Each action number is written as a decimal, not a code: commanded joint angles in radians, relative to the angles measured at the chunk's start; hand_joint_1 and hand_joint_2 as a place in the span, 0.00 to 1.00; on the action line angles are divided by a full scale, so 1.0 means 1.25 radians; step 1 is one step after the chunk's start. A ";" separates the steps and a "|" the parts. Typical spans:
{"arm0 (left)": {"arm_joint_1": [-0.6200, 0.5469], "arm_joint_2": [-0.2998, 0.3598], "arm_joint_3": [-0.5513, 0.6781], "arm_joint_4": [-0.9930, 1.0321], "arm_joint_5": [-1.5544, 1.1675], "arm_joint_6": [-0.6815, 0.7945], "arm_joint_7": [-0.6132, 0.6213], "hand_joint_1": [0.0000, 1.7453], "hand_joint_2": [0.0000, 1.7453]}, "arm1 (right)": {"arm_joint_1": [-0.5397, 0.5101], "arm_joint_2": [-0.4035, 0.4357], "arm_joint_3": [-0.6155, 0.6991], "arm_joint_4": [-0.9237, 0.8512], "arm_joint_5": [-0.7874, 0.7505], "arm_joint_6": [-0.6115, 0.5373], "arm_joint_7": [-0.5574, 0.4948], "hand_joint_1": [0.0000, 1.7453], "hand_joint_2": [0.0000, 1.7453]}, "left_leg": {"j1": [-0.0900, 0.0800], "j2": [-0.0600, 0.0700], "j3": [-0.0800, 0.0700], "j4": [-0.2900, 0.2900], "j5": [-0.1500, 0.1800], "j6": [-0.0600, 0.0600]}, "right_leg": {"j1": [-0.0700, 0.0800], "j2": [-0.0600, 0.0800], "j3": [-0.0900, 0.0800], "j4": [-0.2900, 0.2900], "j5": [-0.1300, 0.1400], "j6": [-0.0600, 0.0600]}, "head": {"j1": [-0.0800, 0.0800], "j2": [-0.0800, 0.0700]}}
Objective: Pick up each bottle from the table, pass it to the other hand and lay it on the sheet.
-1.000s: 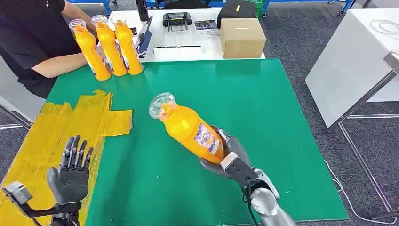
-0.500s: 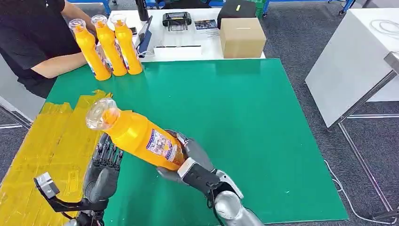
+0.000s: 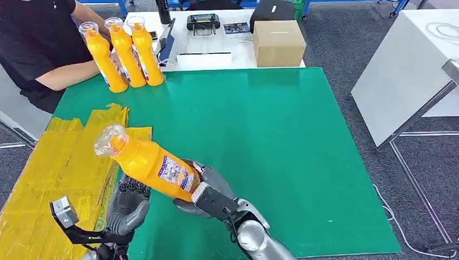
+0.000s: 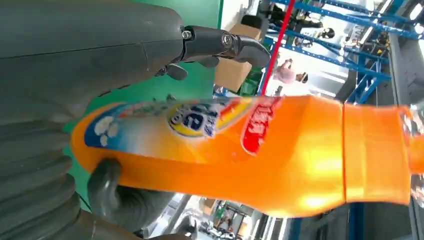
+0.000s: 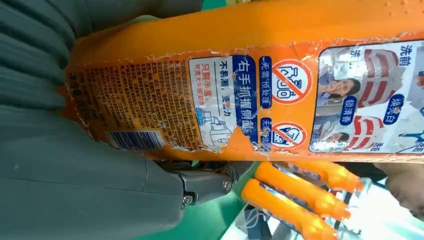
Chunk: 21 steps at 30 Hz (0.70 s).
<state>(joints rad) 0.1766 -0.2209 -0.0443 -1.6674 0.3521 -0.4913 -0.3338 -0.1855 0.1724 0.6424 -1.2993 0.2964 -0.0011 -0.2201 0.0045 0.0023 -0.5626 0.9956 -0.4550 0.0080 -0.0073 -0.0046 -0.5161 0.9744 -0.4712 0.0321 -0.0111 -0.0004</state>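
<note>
Your right hand (image 3: 208,190) grips the orange bottle (image 3: 149,162) by its base, cap tilted toward ten o'clock over the bench's (image 3: 281,135) near-left edge. The left hand (image 3: 129,203) waits beneath, fingers spread — close it around the body (label zone) before the right lets go.
</note>
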 commanded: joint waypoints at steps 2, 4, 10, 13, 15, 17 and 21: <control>-0.013 0.040 -0.061 0.012 -0.004 0.003 0.000 0.00 1.00 | -0.064 0.018 0.043 0.146 0.005 0.011 0.011 1.00 1.00 | 0.001 0.001 0.003 -0.001 0.000 0.000 | 0.001 0.002 0.003 -0.002 0.000 0.000 | 0.000 0.000; -0.019 0.043 -0.070 0.018 -0.012 0.009 0.003 0.00 1.00 | -0.085 0.032 0.076 0.173 0.023 0.018 0.017 1.00 1.00 | 0.000 0.001 0.001 -0.001 0.000 0.000 | 0.000 0.001 0.001 -0.001 0.000 0.000 | 0.000 0.000; -0.023 0.045 -0.072 0.026 -0.016 0.011 0.002 0.00 1.00 | -0.098 0.042 0.101 0.188 0.035 0.021 0.024 1.00 1.00 | 0.001 0.001 0.003 -0.001 0.000 0.000 | 0.001 0.002 0.002 -0.002 0.001 -0.001 | 0.000 0.000; -0.026 0.050 -0.074 0.034 -0.060 0.031 -0.011 0.00 1.00 | -0.120 0.061 0.178 0.210 0.073 0.048 0.028 1.00 1.00 | 0.000 0.001 0.002 -0.001 0.000 0.000 | 0.000 0.001 0.001 -0.001 0.000 0.000 | 0.000 0.000; -0.030 0.054 -0.068 0.041 -0.091 0.048 -0.027 0.00 1.00 | -0.131 0.072 0.230 0.223 0.088 0.064 0.026 1.00 1.00 | 0.001 0.003 0.002 -0.001 -0.001 0.000 | 0.001 0.003 0.002 -0.001 0.000 -0.001 | 0.000 0.000; -0.038 0.058 -0.050 0.056 -0.107 0.054 -0.033 0.00 1.00 | -0.142 0.076 0.294 0.240 0.094 0.083 0.018 1.00 1.00 | 0.000 0.002 0.001 -0.001 0.000 0.000 | 0.000 0.002 0.000 0.000 0.000 0.000 | 0.000 0.000; -0.042 0.059 -0.039 0.063 -0.109 0.054 -0.033 0.00 1.00 | -0.143 0.078 0.321 0.247 0.095 0.086 0.015 1.00 1.00 | 0.001 0.001 0.003 -0.002 0.000 0.000 | 0.001 0.001 0.002 -0.002 0.000 -0.001 | 0.000 0.000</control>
<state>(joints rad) 0.1749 -0.1713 -0.0793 -1.6663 0.2353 -0.4181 -0.3803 -0.3004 0.2476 0.8153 -1.1223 0.4063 0.0607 -0.1919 0.0049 0.0031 -0.5627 0.9954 -0.4549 0.0079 -0.0070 -0.0045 -0.5166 0.9747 -0.4713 0.0319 -0.0107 -0.0004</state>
